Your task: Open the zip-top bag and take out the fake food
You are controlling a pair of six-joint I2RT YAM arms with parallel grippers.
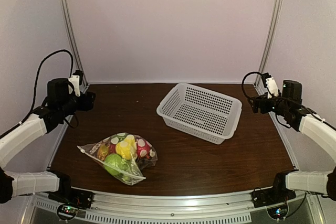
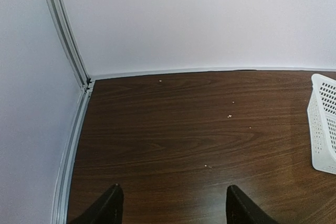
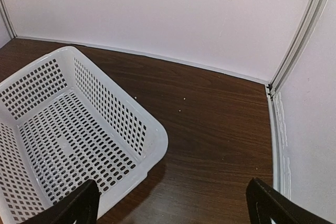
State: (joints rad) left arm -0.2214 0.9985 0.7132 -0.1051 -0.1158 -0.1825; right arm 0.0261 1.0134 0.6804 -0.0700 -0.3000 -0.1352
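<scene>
Up by the back-left corner, the left pincer (image 2: 173,211) hangs over the surface (image 2: 173,129), jaws spread wide with nothing between them. The left rail (image 2: 71,145) along the side wall runs just off its left finger, so that side's tight. Ahead of it is bare brown wood with a few pale crumbs (image 2: 230,116), right up to the back wall (image 2: 210,19). One end of the white basket (image 2: 323,124) pokes in on its right.

Over by the back-right corner, the right pincer (image 3: 176,208) is about as wide open as it gets and is gripping nothing. The right rail (image 3: 275,129) runs near its right finger, and the basket's corner sits just ahead of its left finger, at an angle to the walls. A strip of open wood lies between basket and rail. All I can see inside the basket is its own perforated floor.

The zip-top bag (image 1: 118,156) lies flat on the surface, behind and to the right of the left pincer, toward the arm bases. It's well apart from both pincers and the basket. The fake food (image 1: 125,153) is all inside it: a yellow lemon (image 1: 125,148), green apple (image 1: 114,164), red piece (image 1: 143,148) and orange piece (image 1: 103,152).

Count: two pincers, one bag, one basket, and four food pieces I can make out. Anything more is lost in the crinkles.
</scene>
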